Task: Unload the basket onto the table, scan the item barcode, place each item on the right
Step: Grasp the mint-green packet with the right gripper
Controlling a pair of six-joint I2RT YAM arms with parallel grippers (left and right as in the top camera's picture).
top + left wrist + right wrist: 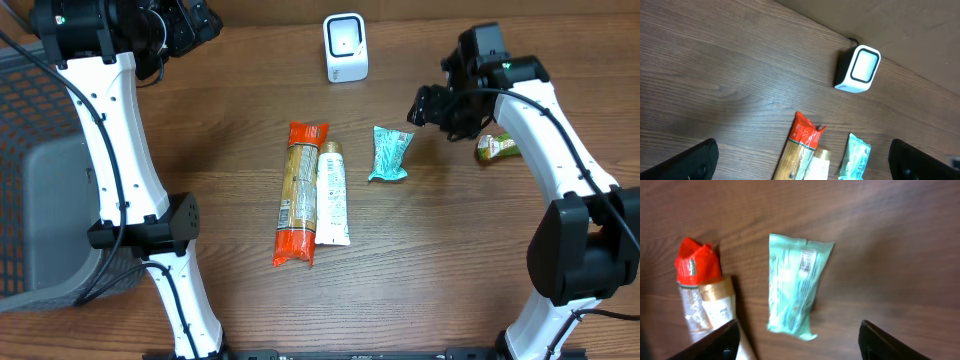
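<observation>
Teal packet (389, 153) lies flat mid-counter (450, 250), barcode up, nearer than the white scanner (346, 47). Right end effector (799, 330) hangs close by, spread wide, empty; left end effector (802, 145) wide, empty.

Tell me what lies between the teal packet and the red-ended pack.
The white tube, lying against the red-ended pack and apart from the teal packet; the overhead view shows it best.
</observation>
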